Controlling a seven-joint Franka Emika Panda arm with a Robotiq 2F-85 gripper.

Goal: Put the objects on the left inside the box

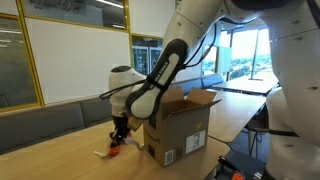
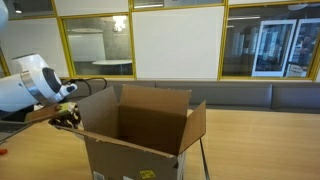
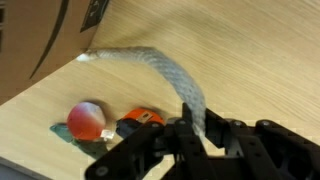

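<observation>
Pinching flat braided cord (image 3: 160,68), gripper (image 3: 197,130) near cardboard box (image 1: 185,125).

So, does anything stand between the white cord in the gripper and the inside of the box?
Only the box itself: its side wall rises beside the white cord, which the shut gripper holds above the table. The top is open; nothing visible covers it.
</observation>
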